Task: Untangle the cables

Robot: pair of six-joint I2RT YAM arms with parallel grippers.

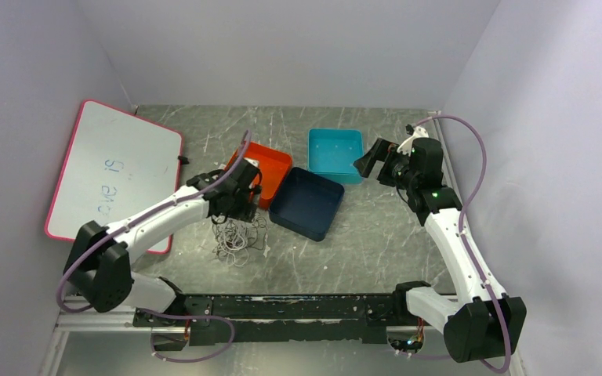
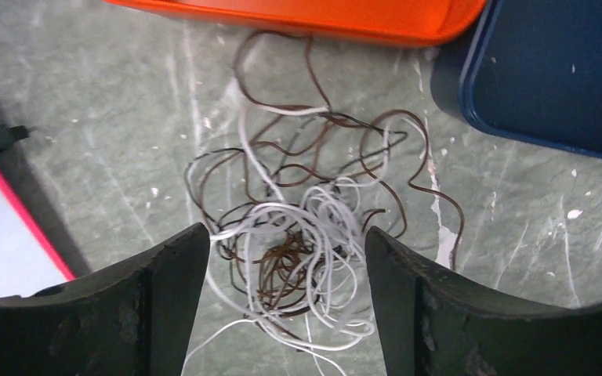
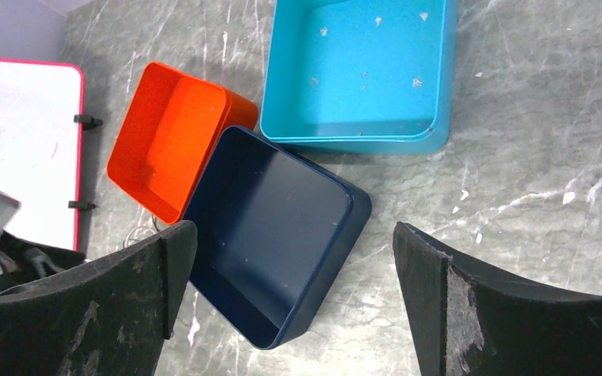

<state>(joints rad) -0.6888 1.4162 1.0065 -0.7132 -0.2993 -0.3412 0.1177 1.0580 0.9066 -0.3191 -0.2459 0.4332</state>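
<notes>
Desk [image 1: 376, 243] is grey, marbled and scuffed with white flecks, boxed in by pale walls [image 1: 282, 47] at the back and on both sides. I'm taking the navy tray [image 1: 307, 204] as my reference.

- Orange tray [image 1: 270, 168] butts against the navy tray's left side. Teal tray [image 1: 335, 153] sits just behind it, and I can't tell if they touch.
- Whiteboard [image 1: 117, 176], pink-rimmed, leans tilted well left of the navy tray, against the left wall.
- Cables [image 2: 298, 243] lie left of the navy tray and nearer the arm bases, just off the orange tray's near edge. They are one loose knot of white and dark strands flat on the desk. A few loops trail toward the navy tray without reaching it.
- Left gripper [image 2: 286, 235] hangs over the knot with jaws spread. The strands lie between the fingers and nothing is pinched.
- Right gripper [image 3: 294, 231] is up behind and right of the navy tray, beside the teal tray, spread wide and holding nothing.

The widest open stretch of desk runs from the navy tray's right and near sides to the right wall. Left of the navy tray it's tight, with the tray edges, the knot and the whiteboard close together.
</notes>
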